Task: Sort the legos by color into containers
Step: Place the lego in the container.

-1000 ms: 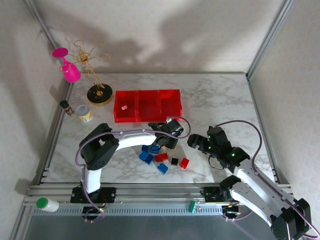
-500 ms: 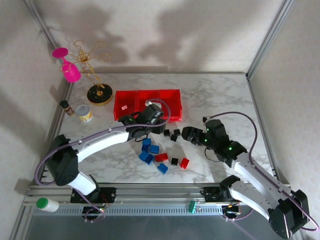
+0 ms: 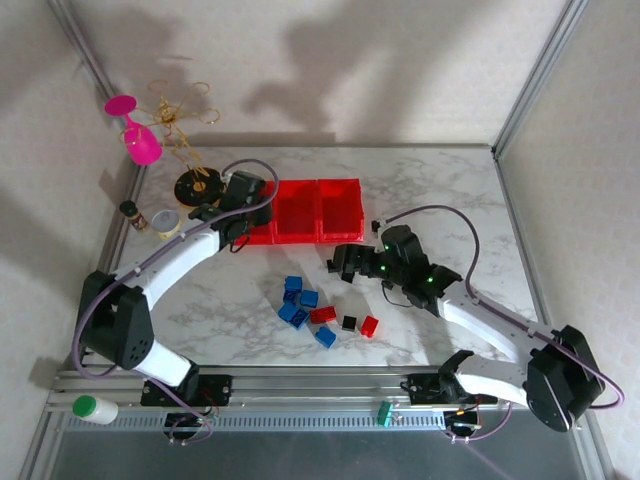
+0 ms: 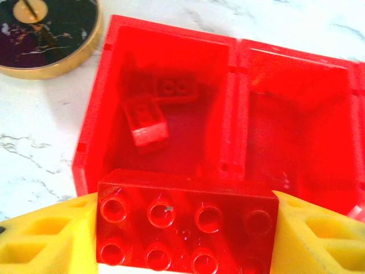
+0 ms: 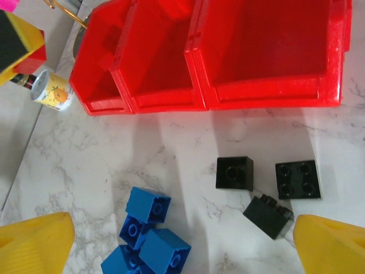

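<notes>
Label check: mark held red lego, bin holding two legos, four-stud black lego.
Held red lego (image 4: 182, 225), left wrist view, studded face.
Bin holding two legos (image 4: 98, 114), left wrist view, left wall.
Four-stud black lego (image 5: 297, 180), right wrist view, top face.

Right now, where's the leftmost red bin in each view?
Top external: leftmost bin, left end of the red row, far side.
Left wrist: leftmost bin, upper left, two red bricks inside.
Right wrist: leftmost bin, top left.
Shared landmark: middle bin, adjoining on its right.

Two legos (image 4: 146, 121) lie in the leftmost container (image 4: 94, 114) (others scattered before the row).
</notes>
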`<state>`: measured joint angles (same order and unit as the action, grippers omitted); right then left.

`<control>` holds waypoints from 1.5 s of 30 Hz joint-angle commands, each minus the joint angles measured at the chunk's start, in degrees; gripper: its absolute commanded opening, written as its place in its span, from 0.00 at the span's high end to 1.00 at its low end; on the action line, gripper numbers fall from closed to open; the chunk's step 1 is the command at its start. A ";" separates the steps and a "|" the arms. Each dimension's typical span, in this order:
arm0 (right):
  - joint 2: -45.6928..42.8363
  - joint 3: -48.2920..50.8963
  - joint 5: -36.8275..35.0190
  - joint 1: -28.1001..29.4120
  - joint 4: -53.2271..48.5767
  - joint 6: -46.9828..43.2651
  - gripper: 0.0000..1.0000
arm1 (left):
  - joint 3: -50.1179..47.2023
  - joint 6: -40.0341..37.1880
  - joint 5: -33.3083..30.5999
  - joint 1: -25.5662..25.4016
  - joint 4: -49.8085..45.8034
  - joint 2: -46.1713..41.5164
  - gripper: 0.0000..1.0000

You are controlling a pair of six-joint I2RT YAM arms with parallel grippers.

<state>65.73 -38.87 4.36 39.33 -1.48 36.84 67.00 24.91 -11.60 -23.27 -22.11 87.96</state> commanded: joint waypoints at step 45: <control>0.12 -2.44 -2.78 -1.18 1.75 -0.54 0.01 | 20.27 -1.58 -1.15 6.45 -1.99 17.68 0.21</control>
<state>67.40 -39.81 1.56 39.40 0.97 36.62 85.73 23.94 -11.66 -17.15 -21.78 108.09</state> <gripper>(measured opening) 0.988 0.786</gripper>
